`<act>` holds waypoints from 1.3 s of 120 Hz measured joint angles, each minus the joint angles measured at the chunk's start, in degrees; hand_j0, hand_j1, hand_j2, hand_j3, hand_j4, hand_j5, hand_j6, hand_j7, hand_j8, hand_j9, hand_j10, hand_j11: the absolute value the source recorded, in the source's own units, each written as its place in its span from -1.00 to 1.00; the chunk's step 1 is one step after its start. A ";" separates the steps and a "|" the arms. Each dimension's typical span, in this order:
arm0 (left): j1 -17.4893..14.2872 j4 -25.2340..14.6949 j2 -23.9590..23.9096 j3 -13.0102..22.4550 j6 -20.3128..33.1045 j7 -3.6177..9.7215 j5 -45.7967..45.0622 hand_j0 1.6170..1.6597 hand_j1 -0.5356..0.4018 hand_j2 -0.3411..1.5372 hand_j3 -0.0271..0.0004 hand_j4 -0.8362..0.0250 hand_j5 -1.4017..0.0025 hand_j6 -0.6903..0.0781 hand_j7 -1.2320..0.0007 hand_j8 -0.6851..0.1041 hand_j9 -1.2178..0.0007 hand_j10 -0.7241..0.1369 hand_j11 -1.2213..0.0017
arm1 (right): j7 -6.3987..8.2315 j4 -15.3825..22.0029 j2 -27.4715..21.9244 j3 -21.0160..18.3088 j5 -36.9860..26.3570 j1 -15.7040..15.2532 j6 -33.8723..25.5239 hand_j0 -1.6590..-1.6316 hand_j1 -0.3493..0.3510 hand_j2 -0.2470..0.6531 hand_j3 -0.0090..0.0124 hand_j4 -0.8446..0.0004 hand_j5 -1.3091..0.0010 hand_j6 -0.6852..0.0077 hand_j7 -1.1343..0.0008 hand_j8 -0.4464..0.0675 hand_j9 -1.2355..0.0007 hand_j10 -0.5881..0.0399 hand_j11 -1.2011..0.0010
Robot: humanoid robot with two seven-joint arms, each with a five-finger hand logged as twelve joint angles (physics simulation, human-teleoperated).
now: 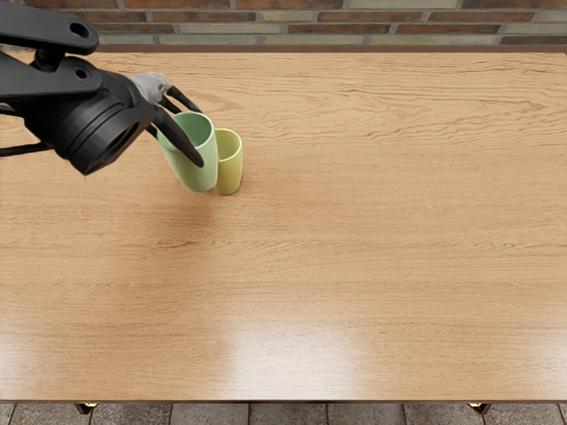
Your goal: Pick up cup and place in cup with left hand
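By the left hand [158,99], the green cup [200,181] is grasped, 1 dark finger [184,142] being laid across its near side and its rim being tipped slightly back toward the palm. Just beyond the held cup, on the side away from the hand, the yellow cup [231,168] is stood upright on the wooden table [354,239], partly hidden by the green 1; whether the 2 are touched together cannot be told.
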 joint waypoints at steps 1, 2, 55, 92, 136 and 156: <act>-0.25 0.00 0.00 0.09 0.00 0.00 -0.07 0.88 -0.16 -0.40 0.97 -0.12 0.08 -0.04 -0.03 -0.02 -0.04 -0.31 -0.03 | 0.00 0.00 0.00 0.00 0.00 0.01 0.00 -0.93 -0.92 -0.46 -0.16 0.94 0.95 0.91 0.94 0.64 0.95 0.80 0.95; -0.43 0.02 0.00 0.17 0.00 0.00 -0.12 0.88 -0.16 -0.40 0.97 -0.12 0.08 -0.05 -0.03 -0.03 -0.04 -0.31 -0.03 | 0.00 0.00 0.00 0.00 0.00 0.01 0.00 -0.93 -0.92 -0.46 -0.16 0.94 0.95 0.91 0.94 0.64 0.95 0.80 0.95; -3.63 5.39 -3.14 1.19 -2.43 -0.05 -3.19 0.84 -0.15 -0.46 0.97 -0.09 0.05 -0.01 -0.07 -0.01 -0.07 -0.33 -0.07 | 0.00 0.00 0.00 -0.02 0.01 0.14 0.01 -0.93 -0.92 -0.46 -0.16 0.94 0.95 0.91 0.94 0.64 0.95 0.80 0.95; -3.48 11.02 -5.68 1.45 -5.17 -0.07 -3.23 0.82 -0.14 -0.46 0.97 -0.08 0.02 0.02 -0.11 0.01 -0.11 -0.32 -0.10 | 0.00 0.00 0.00 -0.03 0.01 0.21 0.01 -0.93 -0.92 -0.46 -0.16 0.94 0.95 0.91 0.94 0.64 0.95 0.80 0.95; -1.68 16.87 -9.96 3.12 -7.35 -0.05 -2.66 0.81 -0.15 -0.46 0.97 -0.07 0.01 0.02 -0.12 0.02 -0.11 -0.32 -0.11 | 0.00 0.00 0.00 -0.04 0.00 0.33 0.01 -0.93 -0.92 -0.46 -0.16 0.94 0.95 0.91 0.94 0.64 0.95 0.80 0.95; -0.30 18.64 -11.00 3.33 -7.93 -0.05 -2.36 0.83 -0.16 -0.43 0.97 -0.07 0.01 0.03 -0.11 0.02 -0.11 -0.33 -0.11 | 0.00 0.00 0.00 -0.04 0.01 0.33 0.01 -0.93 -0.92 -0.46 -0.16 0.94 0.95 0.91 0.94 0.64 0.95 0.80 0.95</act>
